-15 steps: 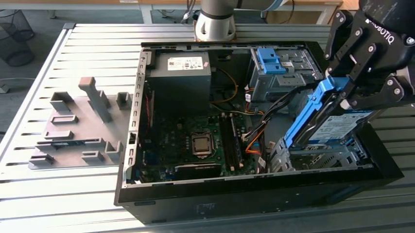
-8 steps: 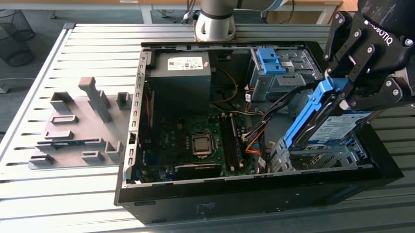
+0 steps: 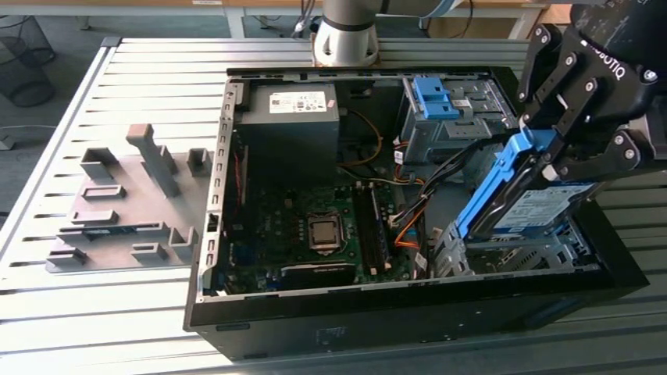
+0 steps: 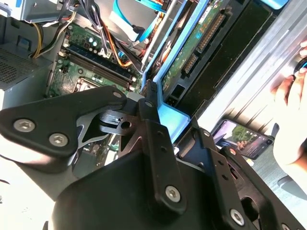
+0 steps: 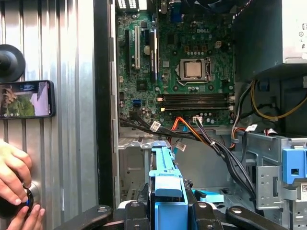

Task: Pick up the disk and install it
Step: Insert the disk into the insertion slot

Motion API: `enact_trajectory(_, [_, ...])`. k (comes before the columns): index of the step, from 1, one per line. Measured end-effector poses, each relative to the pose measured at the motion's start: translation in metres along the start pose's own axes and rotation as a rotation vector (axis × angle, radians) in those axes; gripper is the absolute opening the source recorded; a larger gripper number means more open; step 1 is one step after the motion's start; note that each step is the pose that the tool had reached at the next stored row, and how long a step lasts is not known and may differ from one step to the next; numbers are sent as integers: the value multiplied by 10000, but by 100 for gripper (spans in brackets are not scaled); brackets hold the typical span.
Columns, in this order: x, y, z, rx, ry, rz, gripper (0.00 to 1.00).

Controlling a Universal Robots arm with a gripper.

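Black multi-link gripper [image 3: 542,158], its fingers [image 5: 135,216] clenched on either side of the disk [image 3: 539,209], a flat silver drive with a white-and-blue label clipped in a bright blue plastic carrier. The disk hangs tilted, one end raised, over the open grey metal drive cage [image 3: 511,256] in the corner of the open black computer case [image 3: 417,324] at the exterior view's right. Whether its lower end touches the cage cannot be told.

Seating it well would likely call for squaring the carrier to the cage rails, levelling the tilt, and a slow descent clear of the black-and-orange cable bundle [image 5: 201,139] just beside the cage.

Beyond lies the green motherboard [image 3: 312,226]. The case stands on a ribbed aluminium counter [image 3: 62,328], beside a grey moulded fixture plate [image 3: 125,203]. A person's hands [image 5: 12,175] rest on the counter near a phone [image 5: 26,99]. Farthest off, a wire wastebasket [image 3: 26,58] stands on the floor.
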State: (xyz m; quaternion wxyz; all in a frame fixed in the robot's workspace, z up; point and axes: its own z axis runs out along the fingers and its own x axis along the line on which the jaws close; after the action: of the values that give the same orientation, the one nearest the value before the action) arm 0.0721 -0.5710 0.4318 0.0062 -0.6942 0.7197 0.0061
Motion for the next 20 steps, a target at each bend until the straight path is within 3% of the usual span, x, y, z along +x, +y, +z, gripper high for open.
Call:
enact_trajectory(9, [1,0,77,1,-1,0,37])
enact_trajectory(20, [1,0,83,1,0,0,37])
